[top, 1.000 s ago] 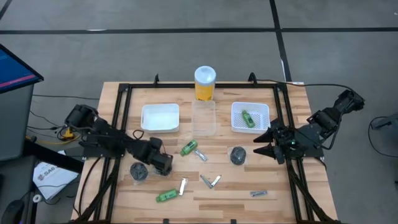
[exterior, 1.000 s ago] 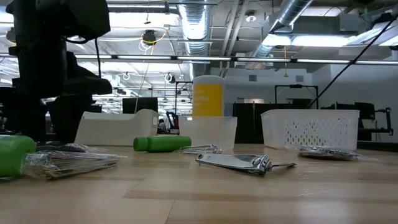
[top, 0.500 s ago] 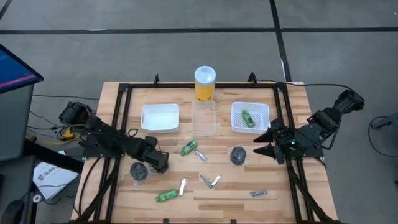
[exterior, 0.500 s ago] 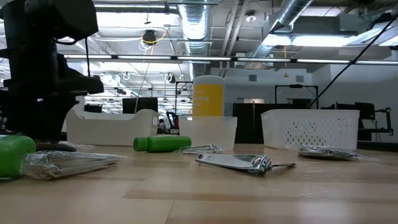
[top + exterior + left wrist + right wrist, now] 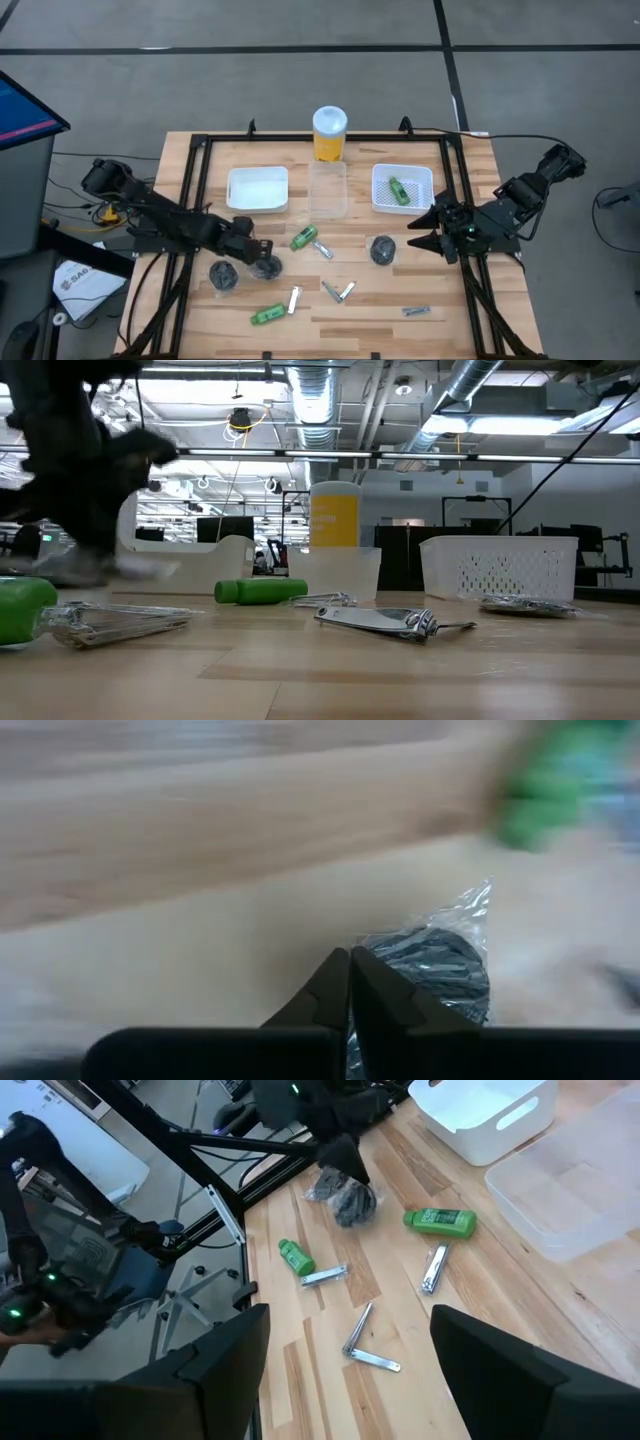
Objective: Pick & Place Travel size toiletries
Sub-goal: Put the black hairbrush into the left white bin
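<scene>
The left gripper (image 5: 262,266), fingers pressed together, is pinching the clear wrapper of a dark grey round pot (image 5: 435,965) hanging just above the wooden tabletop (image 5: 450,300), while the right gripper (image 5: 420,231), fingers spread, is waiting far across.

Four cameras, all placed here by the yellow cylinder (image 5: 329,133).

From above you look straight down, the cylinder at the table's far edge. The table-height camera faces it level (image 5: 333,515). Your left wrist camera sits close over bare wood, well short of it. Your right wrist camera looks across the table (image 5: 520,1360) beside it.
</scene>
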Tool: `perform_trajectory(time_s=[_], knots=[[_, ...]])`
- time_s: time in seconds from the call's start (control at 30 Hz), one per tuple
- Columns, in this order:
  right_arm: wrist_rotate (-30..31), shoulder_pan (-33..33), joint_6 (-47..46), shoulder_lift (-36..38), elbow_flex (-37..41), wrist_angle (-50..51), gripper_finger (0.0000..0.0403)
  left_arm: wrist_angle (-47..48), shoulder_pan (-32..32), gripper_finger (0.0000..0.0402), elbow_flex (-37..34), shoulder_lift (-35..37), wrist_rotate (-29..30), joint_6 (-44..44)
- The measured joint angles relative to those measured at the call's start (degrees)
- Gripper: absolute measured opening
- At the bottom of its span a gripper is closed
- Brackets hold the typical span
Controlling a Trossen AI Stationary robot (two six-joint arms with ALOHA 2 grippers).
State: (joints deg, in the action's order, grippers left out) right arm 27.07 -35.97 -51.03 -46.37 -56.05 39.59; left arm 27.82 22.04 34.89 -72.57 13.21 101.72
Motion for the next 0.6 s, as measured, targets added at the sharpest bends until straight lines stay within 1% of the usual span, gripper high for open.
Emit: perform_trajectory(time_s=[0.1,0.17,0.33,0.4,0.47,0.6], knots=[[0.0,0.0,0.0,0.0,0.0,0.0,0.0270,-4.6,0.0,0.0001,0.0,5.5,4.3,-1.3],[0.0,0.0,0.0,0.0,0.0,0.0,0.0270,-6.5,0.0,0.0001,0.0,9.9,8.9,-2.6],[0.0,0.0,0.1,0.0,0.0,0.0,0.0270,-8.8,-0.8,0.0001,0.1,20.0,24.2,-7.9],[0.0,0.0,0.0,0.0,0.0,0.0,0.0270,-8.8,-2.7,0.0000,0.1,23.5,28.4,-11.6],[0.0,0.0,0.0,0.0,0.0,0.0,0.0270,-9.1,-5.6,0.0000,0.6,26.3,30.1,-16.1],[0.0,0.0,0.0,0.0,0.0,0.0,0.0270,-9.1,-12.6,0.0000,3.9,28.4,29.4,-28.2]])
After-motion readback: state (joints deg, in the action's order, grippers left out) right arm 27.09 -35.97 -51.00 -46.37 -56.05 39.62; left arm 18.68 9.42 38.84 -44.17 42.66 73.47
